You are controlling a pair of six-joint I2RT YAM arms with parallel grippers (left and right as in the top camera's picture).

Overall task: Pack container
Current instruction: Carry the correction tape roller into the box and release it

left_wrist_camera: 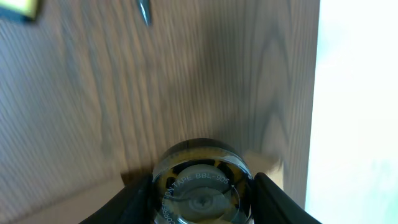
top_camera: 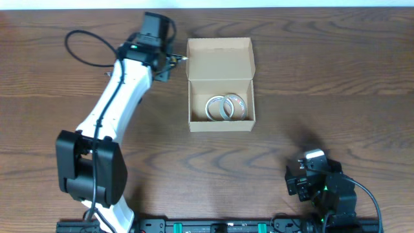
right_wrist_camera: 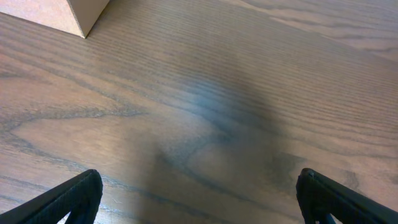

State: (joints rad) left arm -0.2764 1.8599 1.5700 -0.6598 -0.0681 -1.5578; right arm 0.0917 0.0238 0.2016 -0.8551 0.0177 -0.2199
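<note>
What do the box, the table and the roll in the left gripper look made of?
The container: matte tan cardboard, with folded walls and flap. The table: wood or wood-look laminate, grain lines, slight sheen. The roll in the left gripper: probably glossy clear plastic, with moulded lettering and highlights.

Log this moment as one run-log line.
container open, two tape rolls inside | left gripper shut on correction tape, beside container | right gripper open, over table
</note>
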